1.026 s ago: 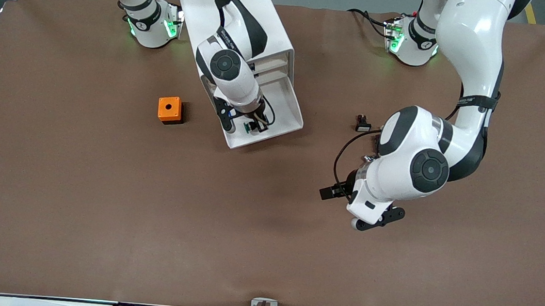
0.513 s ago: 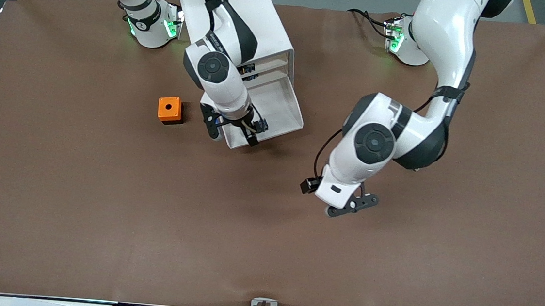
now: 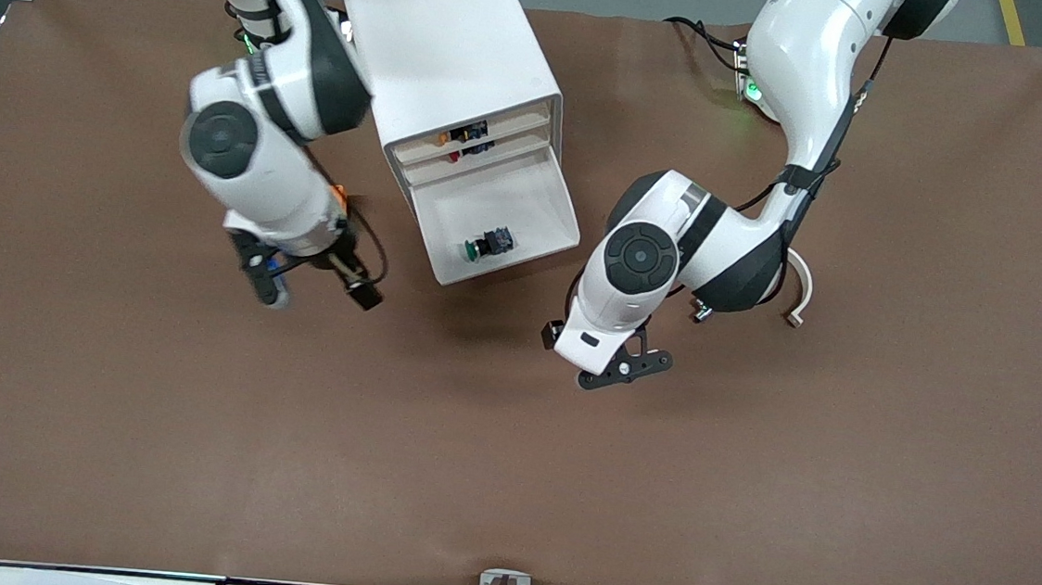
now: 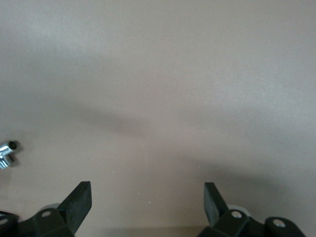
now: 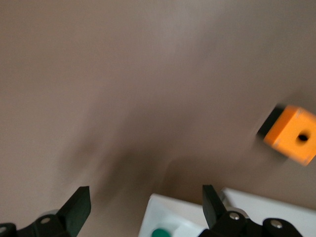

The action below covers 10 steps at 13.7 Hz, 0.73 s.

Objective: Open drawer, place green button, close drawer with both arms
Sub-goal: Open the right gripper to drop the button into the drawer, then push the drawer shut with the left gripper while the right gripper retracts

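Observation:
The white cabinet [image 3: 452,45] stands at the back of the table. Its low drawer [image 3: 542,203] is pulled out. The green-capped button [image 3: 486,243] lies in it near the front wall, on its side. My right gripper [image 3: 347,284] is open and empty over the bare table, beside the drawer toward the right arm's end. In the right wrist view [image 5: 146,203] the drawer's corner [image 5: 165,212] and the green cap [image 5: 160,232] show between the jaws. My left gripper [image 3: 578,353] is open and empty over the table by the drawer's front corner; its wrist view [image 4: 148,202] shows table and a small metal piece at the left edge.
The orange box with a hole [image 5: 291,133] sits beside the cabinet toward the right arm's end, mostly hidden under the right arm [image 3: 336,191]. The top drawer shows small coloured parts [image 3: 464,135]. A small metal piece [image 4: 6,150] lies near the left gripper.
My right gripper let go of the button in the drawer and swung away toward the right arm's end. My left arm moved toward the drawer's front.

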### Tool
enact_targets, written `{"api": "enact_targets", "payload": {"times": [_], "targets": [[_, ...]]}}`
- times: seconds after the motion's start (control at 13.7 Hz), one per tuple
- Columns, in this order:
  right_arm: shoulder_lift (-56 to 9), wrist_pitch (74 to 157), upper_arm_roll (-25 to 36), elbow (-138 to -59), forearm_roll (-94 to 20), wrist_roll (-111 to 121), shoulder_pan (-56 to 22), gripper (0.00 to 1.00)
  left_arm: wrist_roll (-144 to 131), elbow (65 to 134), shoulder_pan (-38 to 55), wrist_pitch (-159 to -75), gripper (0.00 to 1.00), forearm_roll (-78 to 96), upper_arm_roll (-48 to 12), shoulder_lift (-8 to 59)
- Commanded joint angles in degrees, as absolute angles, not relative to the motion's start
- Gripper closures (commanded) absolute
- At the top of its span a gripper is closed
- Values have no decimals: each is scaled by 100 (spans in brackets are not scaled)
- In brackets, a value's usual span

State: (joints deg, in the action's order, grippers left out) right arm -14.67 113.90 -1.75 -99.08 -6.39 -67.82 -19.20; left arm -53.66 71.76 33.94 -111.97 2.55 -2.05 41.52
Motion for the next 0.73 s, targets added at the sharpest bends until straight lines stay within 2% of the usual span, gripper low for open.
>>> {"api": "enact_targets", "payload": {"times": [0.0,0.66], "targets": [[-1485,11022,-290,-9598,-589,-5227,-1215,0,-5956,7233,3594,-11486,0,132,-167,4280],[-1029,10688,-290,-9501,-484,-462,482,0,-6837,7532,4245,-11540,0,79,-184,4438]]}}
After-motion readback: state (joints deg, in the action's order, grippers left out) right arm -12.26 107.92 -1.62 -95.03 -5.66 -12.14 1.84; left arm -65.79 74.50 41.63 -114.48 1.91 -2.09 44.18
